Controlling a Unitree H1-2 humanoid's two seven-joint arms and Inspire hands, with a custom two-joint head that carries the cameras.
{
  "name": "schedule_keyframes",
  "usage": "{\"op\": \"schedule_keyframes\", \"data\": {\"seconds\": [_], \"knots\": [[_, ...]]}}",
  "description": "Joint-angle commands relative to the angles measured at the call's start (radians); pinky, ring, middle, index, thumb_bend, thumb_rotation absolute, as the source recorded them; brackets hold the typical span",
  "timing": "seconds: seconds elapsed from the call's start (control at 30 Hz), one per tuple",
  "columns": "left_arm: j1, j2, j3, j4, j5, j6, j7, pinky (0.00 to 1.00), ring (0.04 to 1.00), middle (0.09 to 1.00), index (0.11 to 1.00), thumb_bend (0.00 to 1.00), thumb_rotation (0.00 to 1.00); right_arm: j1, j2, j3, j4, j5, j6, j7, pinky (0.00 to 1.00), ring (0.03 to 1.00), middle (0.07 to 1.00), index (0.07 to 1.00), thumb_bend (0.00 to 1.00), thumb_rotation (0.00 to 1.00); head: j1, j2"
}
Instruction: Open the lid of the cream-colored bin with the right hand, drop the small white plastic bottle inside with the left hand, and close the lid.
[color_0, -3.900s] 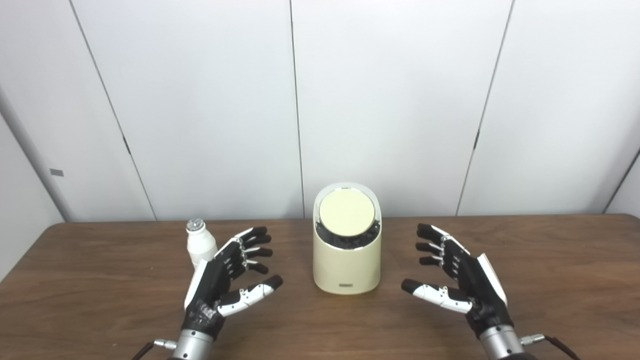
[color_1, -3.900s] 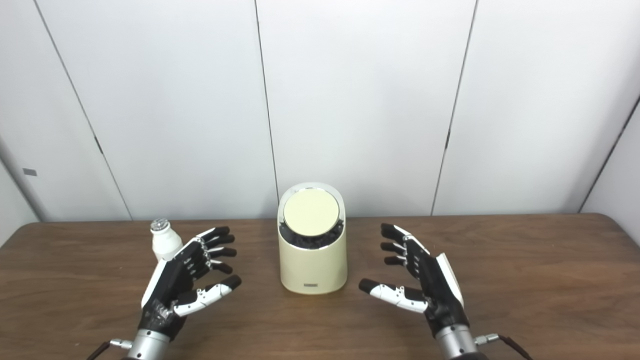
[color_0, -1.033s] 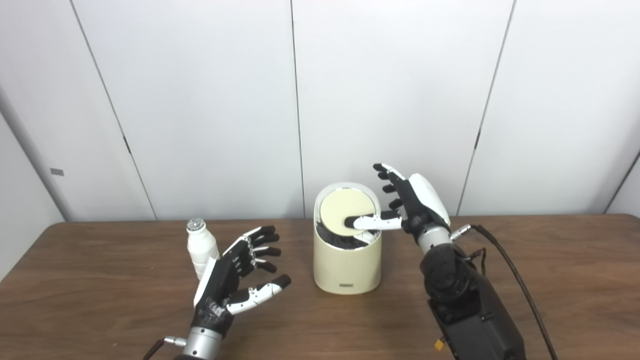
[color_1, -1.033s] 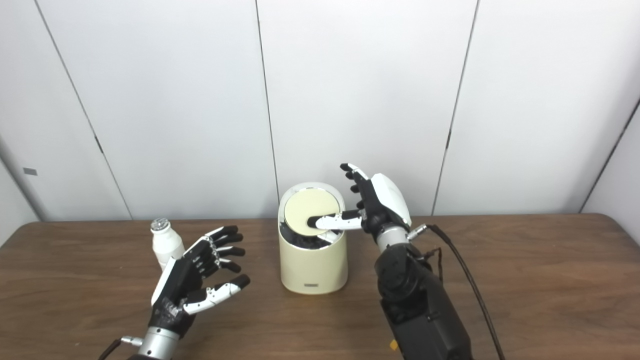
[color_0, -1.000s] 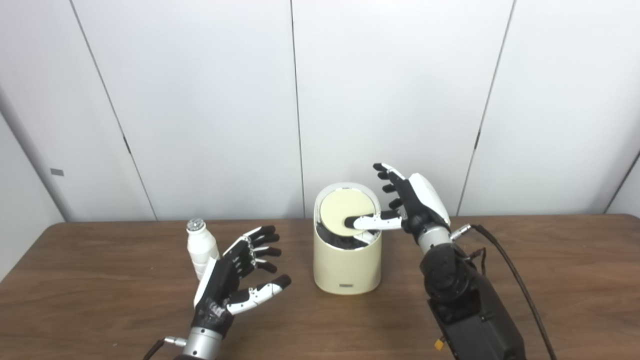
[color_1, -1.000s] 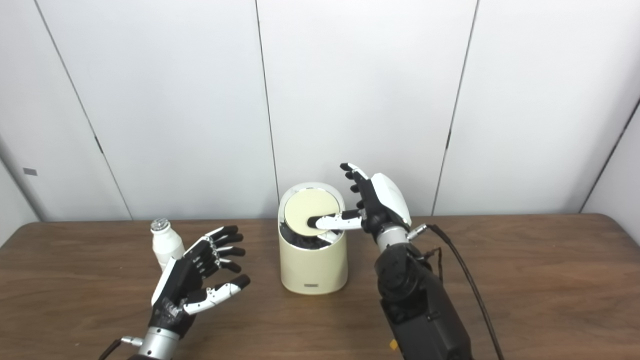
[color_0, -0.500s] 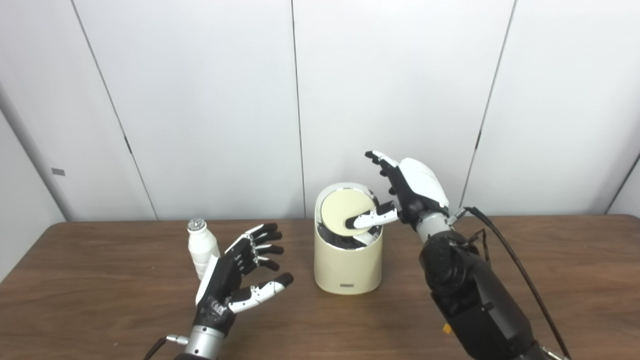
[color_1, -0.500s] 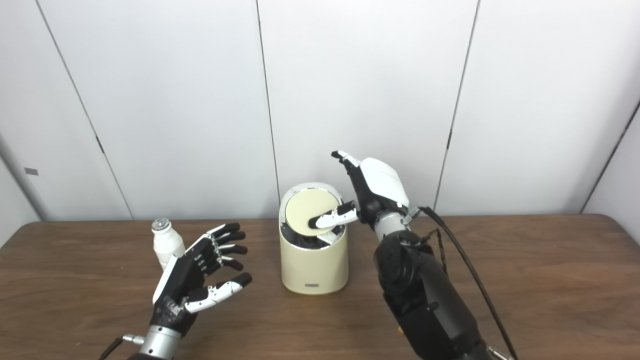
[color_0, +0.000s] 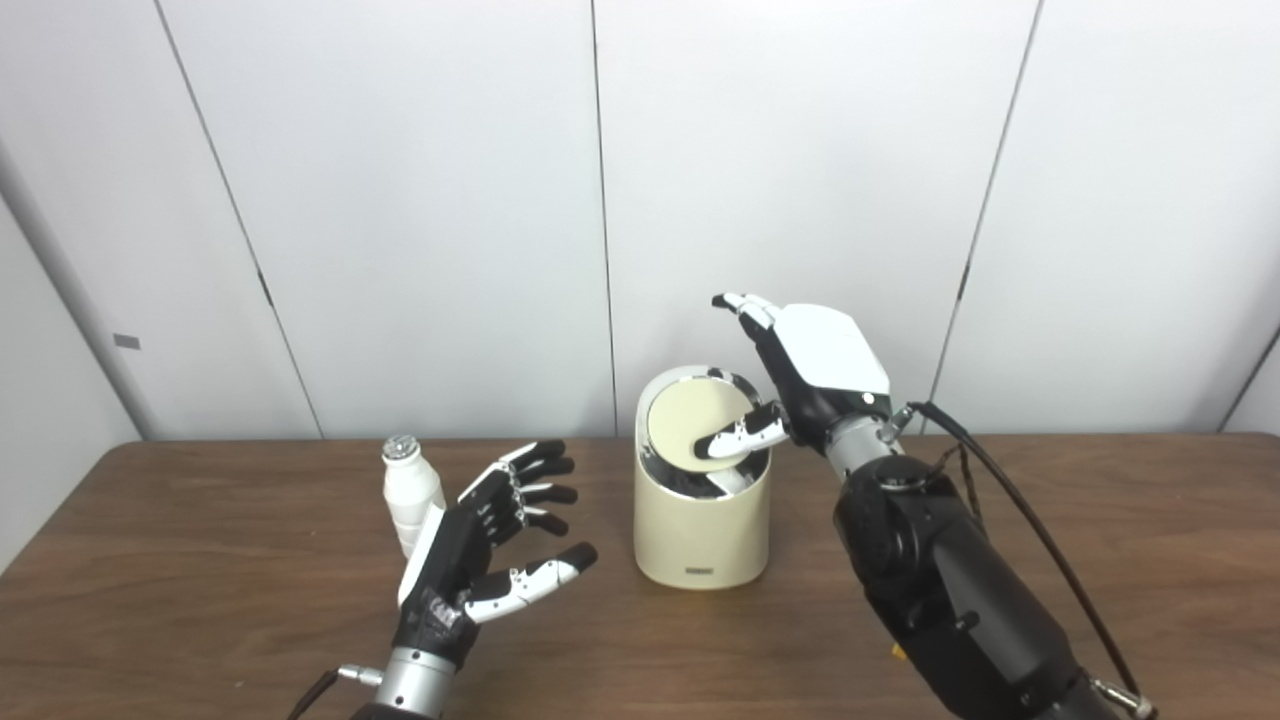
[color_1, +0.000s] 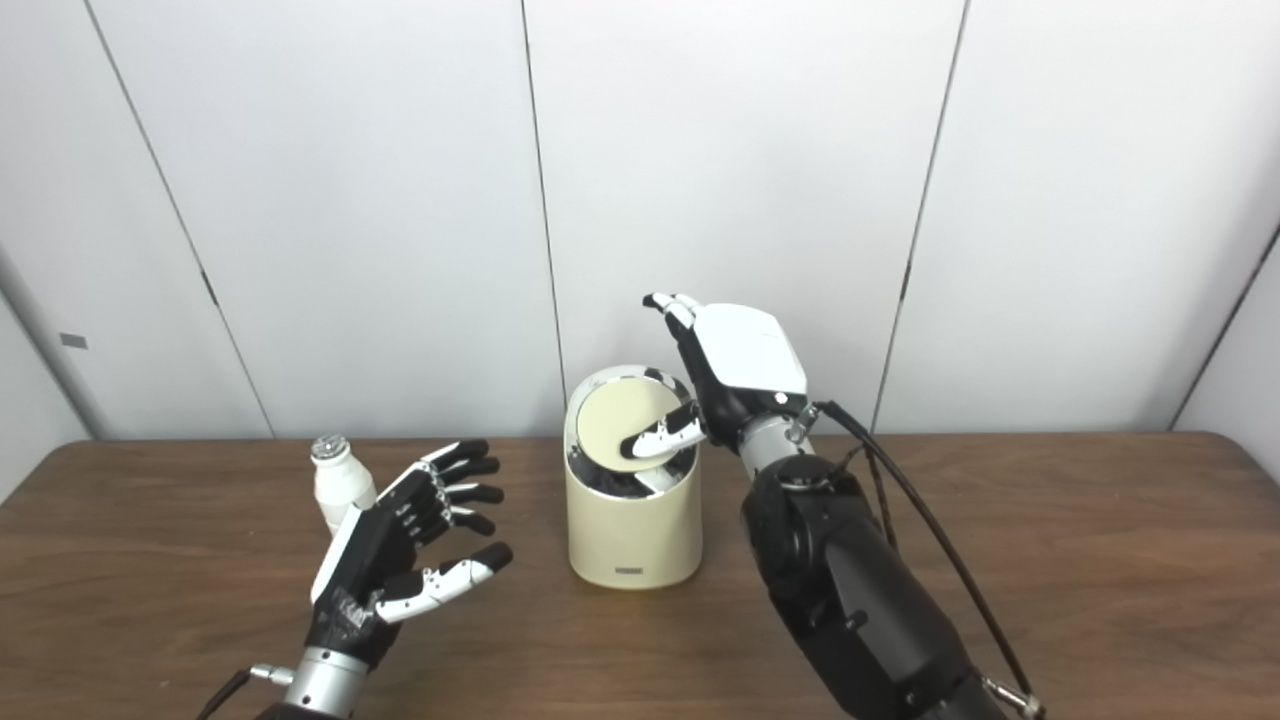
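Bottle (color_0: 410, 495) stands just behind left hand's (color_0: 470, 560) spread fingers (color_0: 535, 490) (untouched).

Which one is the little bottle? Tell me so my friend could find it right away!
Look at the brown table, then at the cream bin in its middle. Left of the bin, just behind the robot's open left hand, stands the bottle: small, white, upright, with a silvery cap on top.
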Motion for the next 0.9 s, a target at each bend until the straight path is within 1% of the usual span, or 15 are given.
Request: {"op": "schedule_keyframes", "data": {"seconds": [0.0,0.17,0.23,0.33,0.47,0.5,0.53,0.6,0.63,0.67,0.7,0.77,0.83,0.87], "knots": [[-0.025,0.007,0.003,-0.031,-0.005,-0.003,0.004,0.56,0.692,0.779,0.809,0.72,0.11,-0.006,-0.013,0.016,0.047,-0.039,0.008,0.042,0.74,0.841,0.915,0.894,0.96,0.21,0.0,0.001],[-0.024,0.009,0.004,-0.032,-0.008,0.002,0.001,0.56,0.697,0.779,0.809,0.72,0.11,-0.006,-0.003,0.012,0.073,-0.042,0.008,0.041,0.73,0.84,0.912,0.892,0.96,0.22,-0.003,0.001],[-0.026,0.009,0.004,-0.028,-0.003,-0.002,0.003,0.56,0.697,0.779,0.809,0.72,0.11,-0.003,-0.002,0.003,0.071,-0.03,0.002,0.032,0.73,0.837,0.908,0.891,0.95,0.22,-0.006,-0.002],[-0.027,0.009,0.005,-0.022,-0.003,-0.003,0.004,0.56,0.694,0.777,0.807,0.72,0.11,0.003,-0.003,-0.029,0.042,0.006,-0.017,0.015,0.7,0.823,0.896,0.886,0.93,0.26,-0.008,-0.006],[-0.03,0.009,0.005,-0.011,-0.002,-0.01,0.004,0.56,0.692,0.775,0.808,0.73,0.12,0.01,0.012,-0.108,-0.04,0.091,-0.005,0.041,0.68,0.816,0.885,0.879,0.92,0.29,-0.012,-0.011],[-0.031,0.008,0.005,-0.008,-0.003,-0.012,0.004,0.56,0.689,0.773,0.807,0.72,0.11,0.012,0.021,-0.137,-0.064,0.128,0.001,0.051,0.68,0.837,0.894,0.889,0.91,0.33,-0.012,-0.011],[-0.031,0.008,0.005,-0.007,-0.004,-0.014,0.003,0.55,0.688,0.772,0.807,0.72,0.1,0.014,0.027,-0.158,-0.08,0.153,0.005,0.06,0.69,0.845,0.896,0.89,0.9,0.33,-0.012,-0.011],[-0.033,0.007,0.004,0.0,-0.004,-0.02,0.003,0.55,0.686,0.771,0.806,0.72,0.1,0.026,0.061,-0.245,-0.125,0.256,0.011,0.066,0.69,0.85,0.897,0.882,0.9,0.33,-0.014,-0.015],[-0.033,0.008,0.003,0.002,-0.002,-0.022,0.003,0.55,0.686,0.77,0.806,0.72,0.1,0.034,0.075,-0.284,-0.144,0.3,0.012,0.068,0.66,0.831,0.89,0.874,0.9,0.32,-0.014,-0.015],[-0.034,0.008,0.003,0.003,0.0,-0.022,0.003,0.55,0.687,0.769,0.806,0.72,0.1,0.044,0.086,-0.321,-0.162,0.341,0.012,0.068,0.64,0.809,0.88,0.868,0.9,0.33,-0.014,-0.015],[-0.035,0.008,0.002,0.004,0.002,-0.023,0.004,0.55,0.688,0.769,0.806,0.72,0.1,0.053,0.092,-0.345,-0.174,0.366,0.013,0.07,0.63,0.803,0.874,0.867,0.89,0.33,-0.02,-0.012],[-0.036,0.009,0.002,0.006,0.008,-0.025,0.007,0.55,0.687,0.768,0.804,0.72,0.11,0.066,0.098,-0.369,-0.19,0.389,0.013,0.069,0.63,0.8,0.87,0.869,0.88,0.34,-0.022,-0.013],[-0.036,0.011,0.002,0.009,0.009,-0.026,0.005,0.55,0.687,0.768,0.805,0.72,0.11,0.085,0.099,-0.387,-0.204,0.416,-0.003,0.046,0.61,0.783,0.849,0.859,0.88,0.34,-0.023,-0.015],[-0.036,0.011,0.003,0.009,0.007,-0.027,0.005,0.55,0.687,0.769,0.806,0.72,0.12,0.113,0.103,-0.411,-0.216,0.456,-0.026,0.035,0.6,0.776,0.84,0.854,0.88,0.34,-0.024,-0.014]]}}
